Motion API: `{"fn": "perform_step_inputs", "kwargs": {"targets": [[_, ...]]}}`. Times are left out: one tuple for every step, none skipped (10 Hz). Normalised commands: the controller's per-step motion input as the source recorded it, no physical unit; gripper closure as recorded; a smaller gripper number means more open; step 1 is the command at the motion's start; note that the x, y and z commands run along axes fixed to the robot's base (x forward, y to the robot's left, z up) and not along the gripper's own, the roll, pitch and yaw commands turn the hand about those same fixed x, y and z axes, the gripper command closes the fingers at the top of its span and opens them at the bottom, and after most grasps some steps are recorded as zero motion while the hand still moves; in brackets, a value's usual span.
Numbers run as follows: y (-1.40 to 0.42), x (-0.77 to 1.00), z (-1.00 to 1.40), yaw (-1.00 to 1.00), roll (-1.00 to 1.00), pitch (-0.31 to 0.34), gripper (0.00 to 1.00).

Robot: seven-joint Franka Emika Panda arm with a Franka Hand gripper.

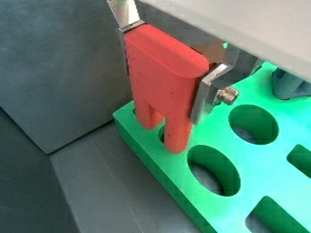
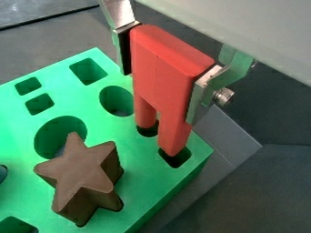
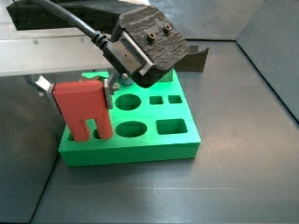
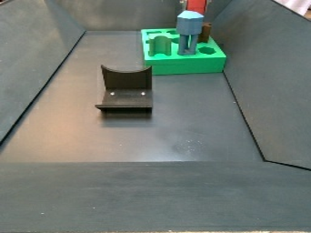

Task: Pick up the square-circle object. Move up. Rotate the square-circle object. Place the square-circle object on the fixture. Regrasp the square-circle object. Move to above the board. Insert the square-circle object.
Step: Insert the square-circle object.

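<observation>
Wrist views: my hand (image 2: 170, 65) is clamped on the red peg's (image 2: 165, 77) narrow flat ends, its legs just above holes in the green board (image 2: 73, 96).
Side views: peg (image 3: 82, 107) upright at the board's (image 3: 176, 144) corner; fixture (image 4: 124, 89) well apart.
Handling: probably light, rigid, smooth plastic; flat faces suit gripping.

Probably lab test rig: dark-walled enclosure (image 4: 49, 109), green board (image 4: 183, 62), fixture (image 4: 124, 88).

Dark grey matte floor (image 4: 170, 136), lightly scuffed, with a faint sheen under soft, even light. Boxed in by dark flat panels: left wall (image 4: 43, 77) and right wall (image 4: 270, 73) leaning outward, back wall (image 4: 109, 14) behind. Seam (image 4: 134, 163) across the near floor. Bright sliver (image 4: 299, 5) above the right wall's far corner.
</observation>
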Motion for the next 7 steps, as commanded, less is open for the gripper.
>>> {"fn": "perform_step_inputs", "kwargs": {"targets": [[0.13,-0.33,-0.07,-0.04,0.14,0.016,1.00],[0.07,-0.20,-0.39,-0.06,0.13,0.000,1.00],[0.11,-0.44,-0.29,-0.04,0.19,0.000,1.00],[0.14,-0.38,-0.33,-0.05,0.18,0.000,1.00],[0.14,-0.24,-0.37,-0.08,0.16,0.014,1.00],[0.06,0.00,-0.57,-0.04,0.12,0.027,1.00],[0.14,-0.19,-0.44,0.00,0.19,0.000,1.00]]}}
